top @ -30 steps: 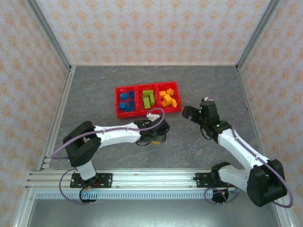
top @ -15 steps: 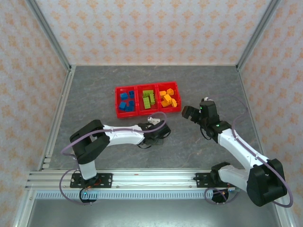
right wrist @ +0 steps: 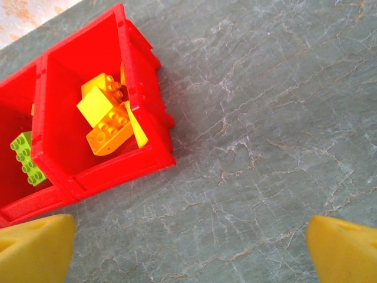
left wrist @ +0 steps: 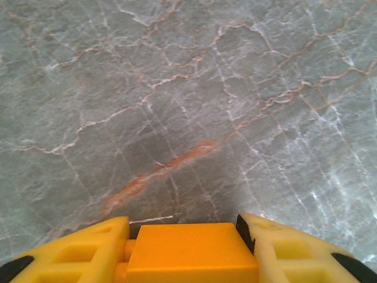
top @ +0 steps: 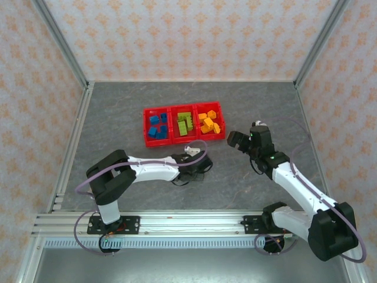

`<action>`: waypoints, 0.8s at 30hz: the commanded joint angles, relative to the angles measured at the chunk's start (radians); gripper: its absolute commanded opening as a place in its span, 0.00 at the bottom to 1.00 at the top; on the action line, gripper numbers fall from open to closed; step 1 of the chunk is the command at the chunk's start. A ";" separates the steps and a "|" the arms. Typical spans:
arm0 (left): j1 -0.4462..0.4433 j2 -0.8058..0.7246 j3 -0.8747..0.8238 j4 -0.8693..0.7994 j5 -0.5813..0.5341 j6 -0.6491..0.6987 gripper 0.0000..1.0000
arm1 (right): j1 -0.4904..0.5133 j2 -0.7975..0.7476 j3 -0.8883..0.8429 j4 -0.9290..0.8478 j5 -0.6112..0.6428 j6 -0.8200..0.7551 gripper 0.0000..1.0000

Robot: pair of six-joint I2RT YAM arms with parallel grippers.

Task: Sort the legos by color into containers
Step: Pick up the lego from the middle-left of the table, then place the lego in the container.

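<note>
- Left end effector: low over the bare tabletop, fingers clamped on an orange brick. The brick sits square between the two fingers. How deep the grip goes cannot be told from the wrist view.
- From above, this end effector is near the tray's front but well short of it, on the near side, roughly level with the middle and right bins.
- Right end effector: fingers spread wide, nothing between them. It hovers just beside the outer corner of the right bin.
- Tray, farther back: blue bricks in the left bin, green bricks in the middle, orange-yellow bricks in the right.
- No loose bricks seen on the tabletop, so the held brick looks like the last one.

Risks, as judged:
- The brick is carried low. A forward move without a lift could strike the tray's front wall, shoving the tray or knocking the brick loose.
- The green bin adjoins the target, so a release slightly left would mis-sort the brick.
- The right end effector sits close to the target bin, so the two arms could collide there.
</note>
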 commanded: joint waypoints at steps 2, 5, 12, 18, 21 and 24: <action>-0.013 -0.029 0.046 0.021 -0.024 0.027 0.26 | -0.004 -0.021 -0.006 -0.013 0.032 -0.002 1.00; -0.007 -0.031 0.093 0.011 -0.055 0.056 0.25 | -0.005 -0.022 0.008 -0.024 0.058 -0.020 1.00; 0.049 0.054 0.339 -0.035 -0.103 0.235 0.26 | -0.005 -0.024 0.008 0.043 0.072 0.006 1.00; 0.192 0.219 0.628 -0.066 -0.009 0.382 0.26 | -0.006 -0.076 0.012 0.002 0.113 -0.028 1.00; 0.249 0.300 0.783 -0.094 -0.008 0.426 0.26 | -0.006 -0.127 -0.017 -0.003 0.126 -0.029 1.00; 0.289 0.380 0.923 -0.125 -0.024 0.453 0.26 | -0.006 -0.173 -0.035 -0.024 0.135 -0.024 1.00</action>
